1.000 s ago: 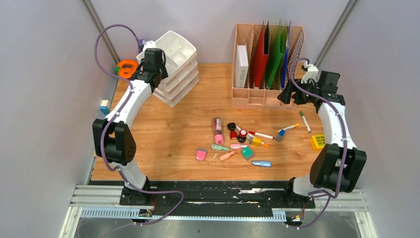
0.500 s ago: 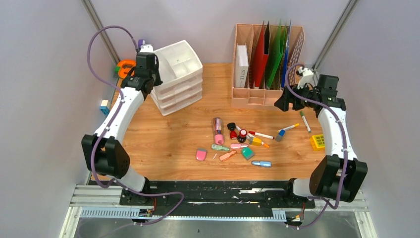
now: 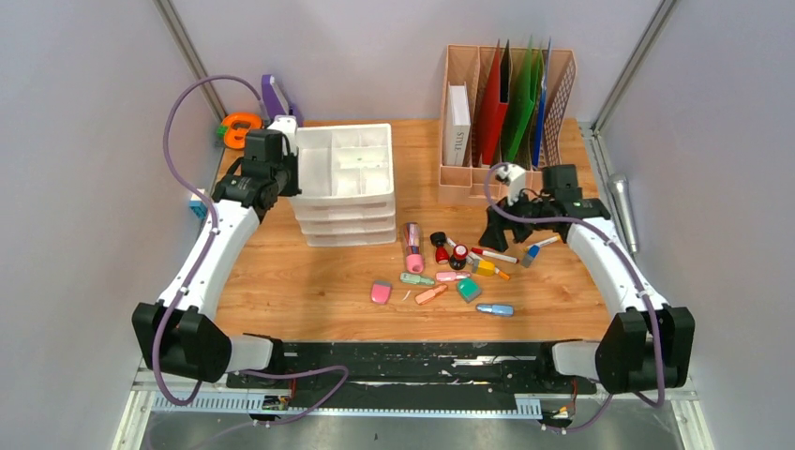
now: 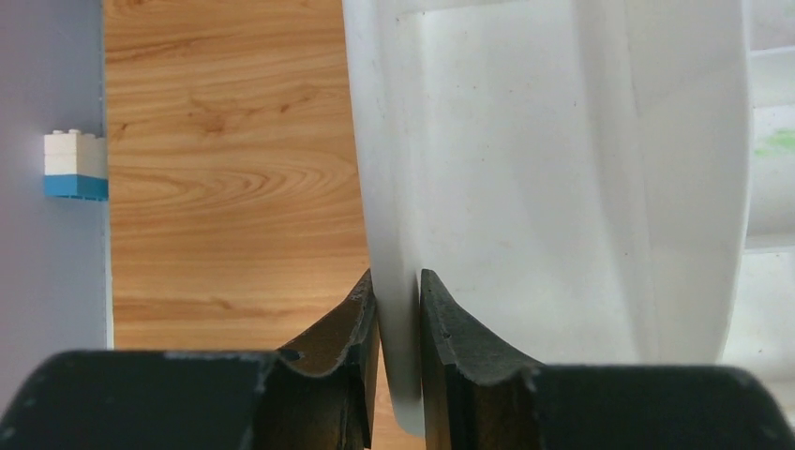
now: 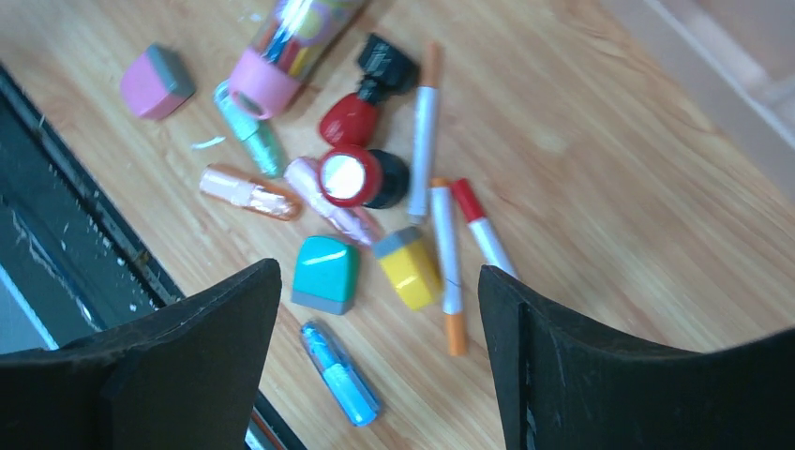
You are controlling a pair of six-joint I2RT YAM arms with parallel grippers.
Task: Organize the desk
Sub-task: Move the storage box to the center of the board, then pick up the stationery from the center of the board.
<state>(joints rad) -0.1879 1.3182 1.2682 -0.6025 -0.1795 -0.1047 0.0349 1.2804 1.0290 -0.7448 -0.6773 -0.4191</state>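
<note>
The desk (image 3: 309, 272) is a light wood-grain top. A white three-drawer unit (image 3: 345, 183) stands at its back left. My left gripper (image 3: 283, 174) is shut on the unit's left top wall; in the left wrist view the two fingers pinch the thin white wall (image 4: 398, 309). My right gripper (image 3: 494, 231) is open and empty, above the right side of a pile of small stationery (image 3: 450, 267). The right wrist view shows a teal eraser (image 5: 323, 274), yellow eraser (image 5: 411, 267), blue tube (image 5: 340, 373), red stamp (image 5: 347, 176) and markers (image 5: 424, 122) below the gripper (image 5: 377, 274).
A tan file organizer (image 3: 506, 112) with folders stands at the back. An orange tape dispenser (image 3: 241, 127) and a purple object (image 3: 275, 97) sit in the back left corner. A blue-and-white brick (image 4: 75, 164) lies by the left wall. A pink eraser (image 3: 381, 292) lies near the front rail.
The left arm has drawn the drawer unit toward the desk's middle and turned it square. The right arm has swung from the file organizer down and left, over the stationery pile.
</note>
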